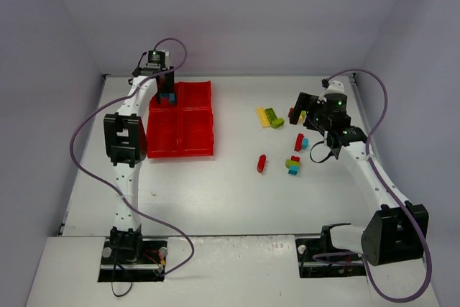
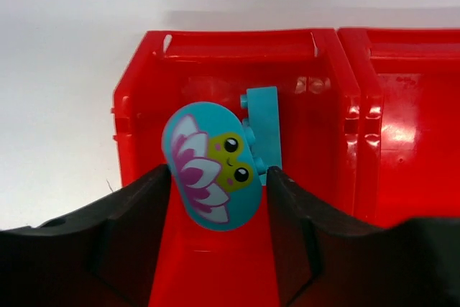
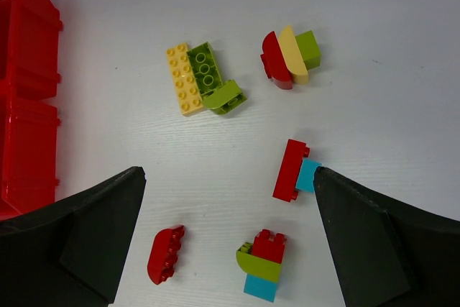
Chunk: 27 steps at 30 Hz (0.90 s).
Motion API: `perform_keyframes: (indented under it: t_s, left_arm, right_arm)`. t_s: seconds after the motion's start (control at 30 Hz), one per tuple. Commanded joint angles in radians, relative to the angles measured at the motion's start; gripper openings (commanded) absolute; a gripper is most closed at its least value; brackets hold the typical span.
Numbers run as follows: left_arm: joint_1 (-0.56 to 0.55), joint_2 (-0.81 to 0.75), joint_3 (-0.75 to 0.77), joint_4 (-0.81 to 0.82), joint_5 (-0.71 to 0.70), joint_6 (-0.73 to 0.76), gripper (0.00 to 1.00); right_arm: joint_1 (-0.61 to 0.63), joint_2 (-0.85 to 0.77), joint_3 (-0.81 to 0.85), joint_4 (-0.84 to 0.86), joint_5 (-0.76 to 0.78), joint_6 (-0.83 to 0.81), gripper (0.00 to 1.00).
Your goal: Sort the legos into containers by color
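Your left pincer hangs over the far left box of the red tray. A round blue brick with a flower picture sits between its fingers. They stand close on both sides, but you cannot tell if they squeeze it. Your right pincer is spread wide above the table. Under it lie loose bricks: a yellow and green bunch, a red and blue pair and one red brick.
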Motion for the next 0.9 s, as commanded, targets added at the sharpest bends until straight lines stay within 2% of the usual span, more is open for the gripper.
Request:
perform_keyframes:
  t_s: [0.0,0.17,0.4,0.5,0.63,0.87]
  left_arm:
    - [0.018,-0.076,0.079,0.03,-0.012,-0.019,0.51]
    - [0.012,-0.111,0.059,0.036,0.025,-0.043,0.61]
    - [-0.025,-0.188,0.03,0.015,0.061,-0.088,0.62]
    - [-0.06,-0.217,0.015,0.005,0.083,-0.112,0.62]
    - [-0.115,-0.237,0.006,-0.021,0.103,-0.148,0.62]
    - [-0.206,-0.281,-0.039,-0.082,0.121,-0.188,0.62]
  right_arm:
    - [-0.003,0.004,0.031,0.068,-0.001,0.002,1.0]
    - [-0.003,0.01,0.032,0.068,-0.001,0.002,1.0]
    - [-0.003,0.03,0.048,0.071,-0.025,-0.004,0.96]
    - [-0.002,0.042,0.052,0.074,-0.044,-0.008,0.89]
    - [0.015,0.073,0.065,0.08,-0.059,-0.022,0.75]
    - [0.142,0.197,0.146,0.085,0.031,-0.103,0.67]
